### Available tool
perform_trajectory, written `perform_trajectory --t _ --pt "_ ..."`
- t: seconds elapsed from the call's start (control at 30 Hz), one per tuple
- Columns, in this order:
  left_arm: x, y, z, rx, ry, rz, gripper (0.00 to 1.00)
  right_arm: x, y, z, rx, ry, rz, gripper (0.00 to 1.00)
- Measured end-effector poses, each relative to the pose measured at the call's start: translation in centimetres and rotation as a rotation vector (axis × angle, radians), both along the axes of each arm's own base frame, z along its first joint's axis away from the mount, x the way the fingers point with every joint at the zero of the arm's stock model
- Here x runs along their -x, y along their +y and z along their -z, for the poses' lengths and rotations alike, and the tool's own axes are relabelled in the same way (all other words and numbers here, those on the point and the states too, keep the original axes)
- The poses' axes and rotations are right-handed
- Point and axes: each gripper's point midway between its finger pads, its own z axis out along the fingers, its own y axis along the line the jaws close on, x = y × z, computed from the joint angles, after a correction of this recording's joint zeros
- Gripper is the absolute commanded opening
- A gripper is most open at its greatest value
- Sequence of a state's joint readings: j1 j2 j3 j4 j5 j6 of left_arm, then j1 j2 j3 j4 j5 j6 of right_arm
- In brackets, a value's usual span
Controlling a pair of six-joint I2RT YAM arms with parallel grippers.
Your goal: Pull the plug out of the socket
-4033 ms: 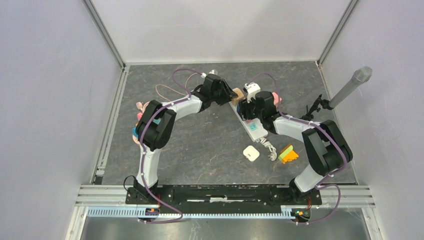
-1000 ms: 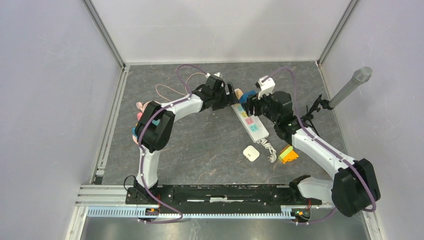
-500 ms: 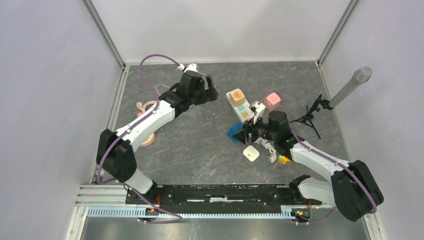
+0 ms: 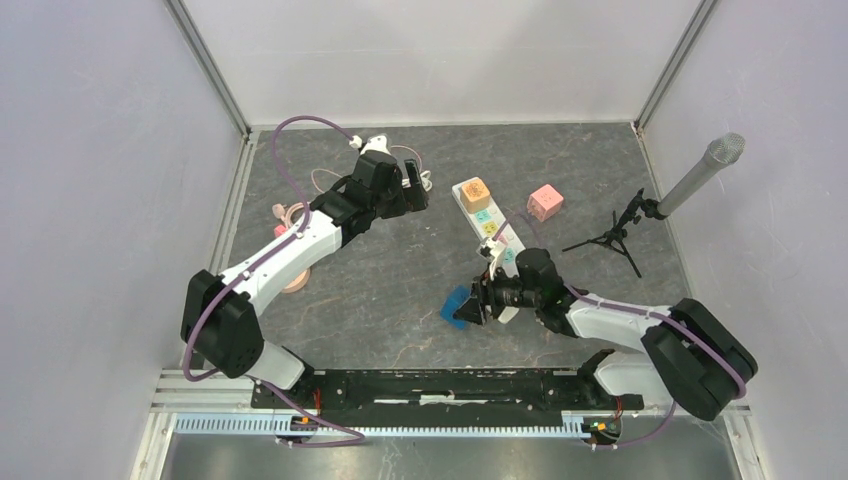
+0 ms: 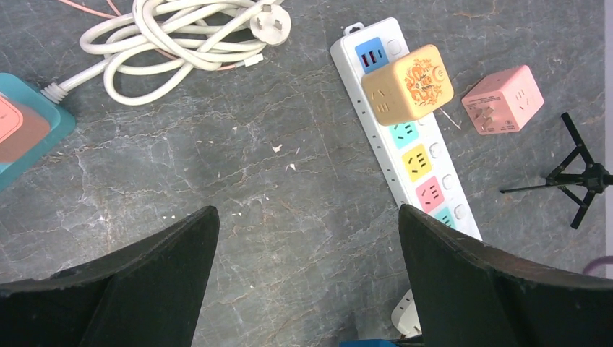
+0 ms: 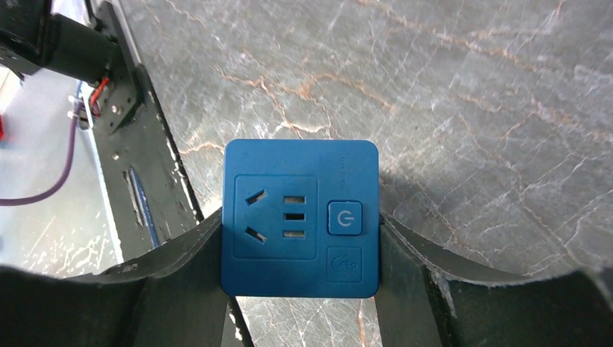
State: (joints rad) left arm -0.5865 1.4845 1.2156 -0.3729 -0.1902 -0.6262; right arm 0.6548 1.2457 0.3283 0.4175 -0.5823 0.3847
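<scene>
The blue cube plug [image 6: 300,217] is off the power strip [image 5: 418,160]. It sits between the fingers of the right pincer [image 4: 465,305], which pinches it by two opposite sides. The face with the socket holes and a small power button is turned toward the wrist camera. The plug is over the near middle of the worktop [image 4: 400,270], just left of the strip's near end and apart from it. Whether its underside touches the surface cannot be told.

The white power strip lies at a slant, running from the far middle toward the near right. Its coloured sockets face up. An orange cube [image 5: 408,84] is seated on the strip close to its far end. A pink cube [image 5: 504,100] lies on the worktop just right of the strip, not touching it.

The left pincer [image 5: 307,213] is spread wide and holds nothing. It hovers over the far part of the worktop, left of the strip's far end. A coiled white cable [image 5: 173,36] with its plug lies on the far left beside it.

Further right stands a small black tripod [image 4: 612,240], and a grey microphone [image 4: 700,175] slants up toward the right wall.
</scene>
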Motion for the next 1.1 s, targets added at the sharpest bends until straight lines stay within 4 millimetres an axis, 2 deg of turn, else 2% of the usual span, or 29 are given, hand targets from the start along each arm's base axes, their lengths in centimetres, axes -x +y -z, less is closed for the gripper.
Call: perform_trajectory --t 0.07,0.17,0.37,0.53,0.83,1.0,1.1 --pt "0.0 -0.1 0.0 0.002 0.001 0.004 1.0 0.3 0.0 1.0 0.027 0.013 -0.01 0.5" --pt "0.1 -0.2 0.0 0.005 0.004 0.009 1.0 0.7 0.3 1.7 0.045 0.025 -0.036 0.71" --pt "0.1 -0.6 0.4 0.013 0.014 0.026 1.0 0.7 0.7 1.9 0.08 -0.012 -0.064 0.94" --pt "0.2 -0.8 0.6 0.017 0.022 0.035 1.0 -1.0 0.0 1.8 0.15 -0.071 -0.006 0.97" --pt "-0.3 -1.3 1.1 0.006 0.028 0.054 1.0 -5.2 -1.8 -2.5 0.172 -0.293 0.192 0.97" --pt "-1.0 -3.6 0.6 0.053 0.0 0.152 1.0 -9.4 -4.7 -4.8 0.26 -0.38 0.439 0.97" --pt "-1.7 -5.7 0.5 0.086 -0.016 0.234 1.0 -11.7 -6.9 -5.1 0.332 -0.382 0.576 0.95"
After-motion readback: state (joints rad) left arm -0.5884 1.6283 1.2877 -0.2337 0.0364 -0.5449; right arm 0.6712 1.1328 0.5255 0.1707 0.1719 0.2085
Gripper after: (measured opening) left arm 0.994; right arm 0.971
